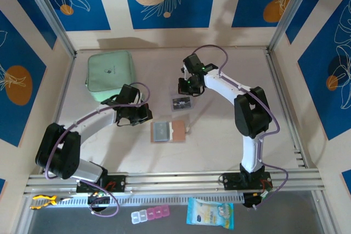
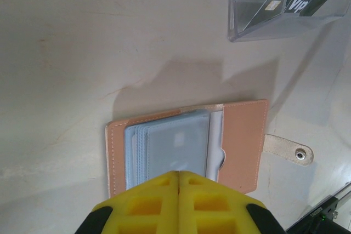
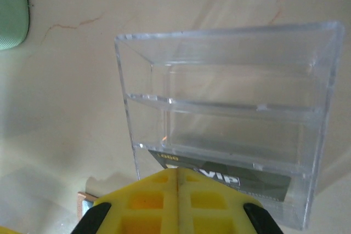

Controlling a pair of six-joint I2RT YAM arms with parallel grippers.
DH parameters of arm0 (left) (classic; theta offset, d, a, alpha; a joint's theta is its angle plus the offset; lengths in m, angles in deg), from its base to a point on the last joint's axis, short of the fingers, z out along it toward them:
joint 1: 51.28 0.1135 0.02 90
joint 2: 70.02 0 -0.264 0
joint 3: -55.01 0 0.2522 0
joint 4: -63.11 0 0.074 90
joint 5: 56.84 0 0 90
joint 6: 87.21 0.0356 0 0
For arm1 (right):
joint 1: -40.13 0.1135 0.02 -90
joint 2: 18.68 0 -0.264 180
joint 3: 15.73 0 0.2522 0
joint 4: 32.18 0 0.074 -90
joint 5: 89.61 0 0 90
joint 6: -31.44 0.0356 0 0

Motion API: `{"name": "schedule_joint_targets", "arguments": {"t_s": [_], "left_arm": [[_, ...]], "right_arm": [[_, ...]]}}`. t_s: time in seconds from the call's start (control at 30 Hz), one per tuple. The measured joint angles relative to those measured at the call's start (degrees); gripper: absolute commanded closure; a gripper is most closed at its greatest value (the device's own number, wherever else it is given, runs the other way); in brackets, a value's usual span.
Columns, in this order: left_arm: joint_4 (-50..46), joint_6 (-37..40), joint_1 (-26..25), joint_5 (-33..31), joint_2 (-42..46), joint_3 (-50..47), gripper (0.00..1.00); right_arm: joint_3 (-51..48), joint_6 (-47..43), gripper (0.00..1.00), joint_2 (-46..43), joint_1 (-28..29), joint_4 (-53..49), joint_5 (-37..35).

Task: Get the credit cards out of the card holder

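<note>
Pale tabletop (image 1: 219, 146) between blue-patterned walls, card holder (image 1: 169, 131) lying open mid-table, left arm bent low, left gripper (image 2: 179, 175) pressed shut and empty at the holder's edge, right arm arched over clear box (image 3: 230, 97), right gripper (image 3: 176, 171) shut, empty, dark card (image 3: 219, 180) inside box.

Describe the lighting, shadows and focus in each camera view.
Top external: even light, faint soft shadows beside the arms. Left wrist: a soft-edged shadow lies beyond the card holder; the shut left gripper looks slightly soft up close. Right wrist: pale reflections streak the clear box; the right gripper is likewise soft.
</note>
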Motion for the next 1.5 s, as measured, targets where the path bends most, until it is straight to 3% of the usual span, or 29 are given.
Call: {"name": "schedule_joint_targets", "arguments": {"t_s": [1.5], "left_arm": [[1.22, -0.24, -0.31, 1.29, -1.44, 0.00, 0.95]], "right_arm": [[-0.28, -0.04, 0.99, 3.82, 0.07, -1.40, 0.35]]}}
